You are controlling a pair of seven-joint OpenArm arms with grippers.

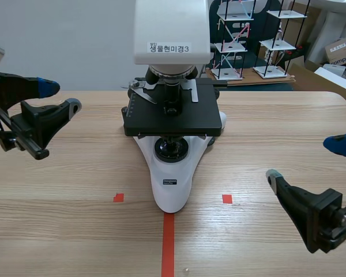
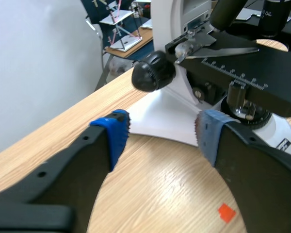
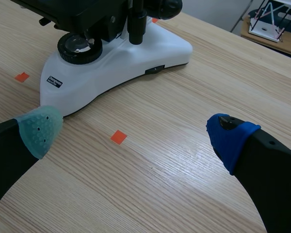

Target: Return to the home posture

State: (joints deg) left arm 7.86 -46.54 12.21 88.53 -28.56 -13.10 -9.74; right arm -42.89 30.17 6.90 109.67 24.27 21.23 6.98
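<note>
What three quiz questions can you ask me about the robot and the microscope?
1. True or false: the left tool is gripping the microscope.
2. Pick one. The right tool is: A open, B shut on a glass slide, C shut on nothing.
3. Fill the gap: the microscope's base is ____ in colour.

Key: 1 false, it is open and apart from the microscope. 2 A. 3 white.
</note>
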